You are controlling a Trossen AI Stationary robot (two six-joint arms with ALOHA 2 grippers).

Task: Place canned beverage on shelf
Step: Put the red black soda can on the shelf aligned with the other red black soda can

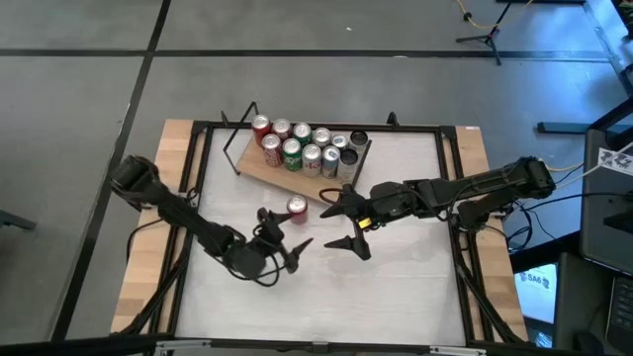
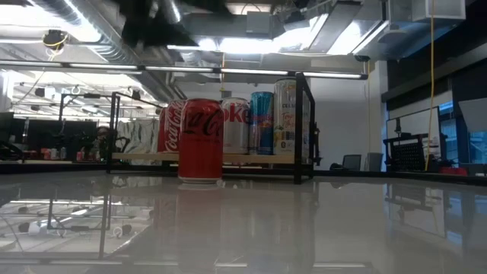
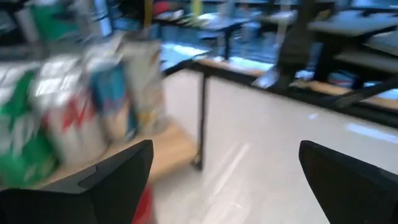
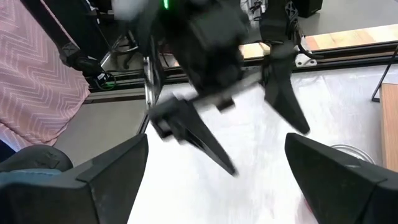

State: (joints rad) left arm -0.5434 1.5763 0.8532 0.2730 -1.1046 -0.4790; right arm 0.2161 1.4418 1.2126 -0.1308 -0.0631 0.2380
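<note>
I see my left claw [image 1: 283, 237] spread wide, its arm reaching in low from the left. My right claw [image 1: 341, 223] faces it, fingers apart, arm stretched from the right.

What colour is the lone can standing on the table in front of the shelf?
Red, with black script lettering: the can shows best in the low view.

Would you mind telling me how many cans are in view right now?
12, by the high view: eleven cans clustered on the shelf, and one red can alone on the table before it. None looks hidden.
</note>
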